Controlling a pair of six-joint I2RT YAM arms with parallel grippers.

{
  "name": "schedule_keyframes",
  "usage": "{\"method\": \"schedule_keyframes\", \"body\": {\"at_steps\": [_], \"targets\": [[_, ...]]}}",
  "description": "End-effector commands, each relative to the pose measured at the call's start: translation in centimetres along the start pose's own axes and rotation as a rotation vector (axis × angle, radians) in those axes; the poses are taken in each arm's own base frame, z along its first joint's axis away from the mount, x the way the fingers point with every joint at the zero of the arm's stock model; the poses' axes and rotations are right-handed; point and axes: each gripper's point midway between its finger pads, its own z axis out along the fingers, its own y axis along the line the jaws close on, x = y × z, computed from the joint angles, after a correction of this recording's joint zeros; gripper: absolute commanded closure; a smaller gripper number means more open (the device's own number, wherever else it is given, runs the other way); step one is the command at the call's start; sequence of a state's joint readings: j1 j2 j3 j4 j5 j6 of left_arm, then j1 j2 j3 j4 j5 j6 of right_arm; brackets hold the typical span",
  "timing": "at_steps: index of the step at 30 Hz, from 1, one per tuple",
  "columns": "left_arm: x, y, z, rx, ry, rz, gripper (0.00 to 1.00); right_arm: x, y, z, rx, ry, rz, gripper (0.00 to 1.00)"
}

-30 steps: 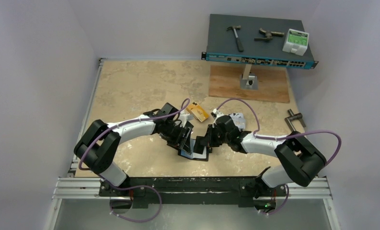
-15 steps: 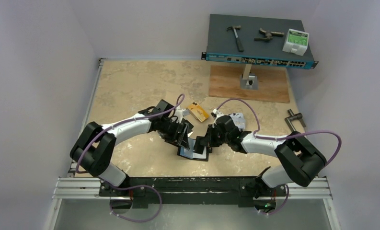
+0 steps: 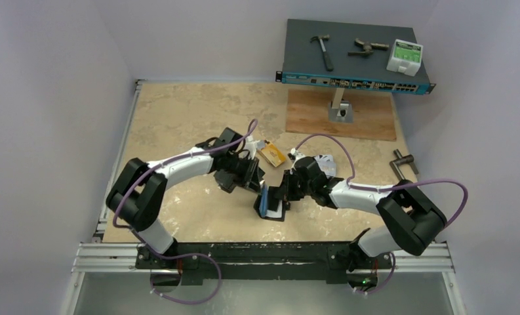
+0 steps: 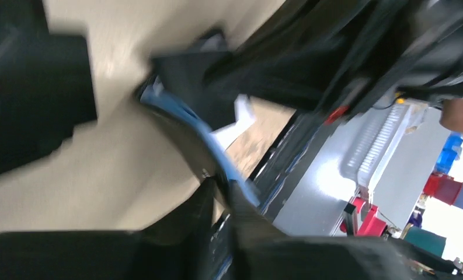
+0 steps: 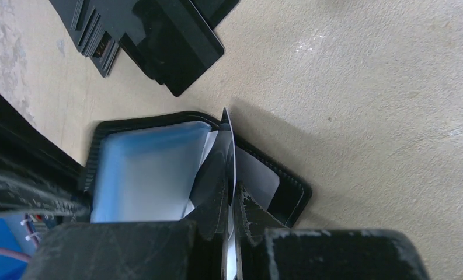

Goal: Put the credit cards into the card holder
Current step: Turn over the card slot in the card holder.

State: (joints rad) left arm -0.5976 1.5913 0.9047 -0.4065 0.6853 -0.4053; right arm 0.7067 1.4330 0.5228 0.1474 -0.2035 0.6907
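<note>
The card holder (image 3: 273, 211) lies open on the table (image 3: 178, 118), close to the middle of the near edge, with a pale blue clear sleeve facing up. A thin greyish leaf (image 5: 229, 146) stands upright from its fold; I cannot tell whether it is a sleeve or a card. The right gripper (image 5: 231, 196) has its fingers pressed together on this leaf, pinching it from the holder's right side. The left gripper (image 3: 254, 178) hangs just beyond the holder's far left corner, not touching it, with its fingers nearly shut; its wrist view is blurred. An orange-yellow card (image 3: 271, 154) lies further in, towards the table's middle, just beyond the two grippers. A silver-white card (image 3: 324, 162) lies to its right, close against the right arm's wrist. At the far right corner a wooden board (image 3: 368, 121) rests on the table below a blue-edged network switch (image 3: 355, 59).
</note>
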Motion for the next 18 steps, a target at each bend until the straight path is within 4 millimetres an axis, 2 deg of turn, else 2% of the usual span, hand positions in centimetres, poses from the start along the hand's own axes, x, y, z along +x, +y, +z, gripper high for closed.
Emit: {"method": "schedule_keyframes", "body": {"at_steps": [1, 4, 9, 12, 18], "targets": [[-8.3, -6.2, -0.8, 0.192, -0.120, 0.123, 1.00, 3.7, -1.7, -0.6, 0.062, 0.152, -0.035, 1.00], [-9.4, -7.1, -1.4, 0.192, -0.147, 0.153, 1.00, 3.5, -1.4, -0.6, 0.054, 0.151, -0.037, 1.00], [-7.7, -6.9, -1.4, 0.176, -0.076, 0.150, 0.98, 3.6, -1.3, -0.8, 0.058, 0.166, -0.033, 1.00], [-6.7, -6.5, -1.5, 0.167, -0.062, 0.151, 0.82, 3.3, -1.1, -1.1, 0.057, 0.155, -0.027, 1.00], [-5.6, -6.4, -2.2, 0.160, -0.090, 0.193, 0.68, 2.1, -0.2, -1.8, 0.049, 0.102, -0.004, 1.00]]}}
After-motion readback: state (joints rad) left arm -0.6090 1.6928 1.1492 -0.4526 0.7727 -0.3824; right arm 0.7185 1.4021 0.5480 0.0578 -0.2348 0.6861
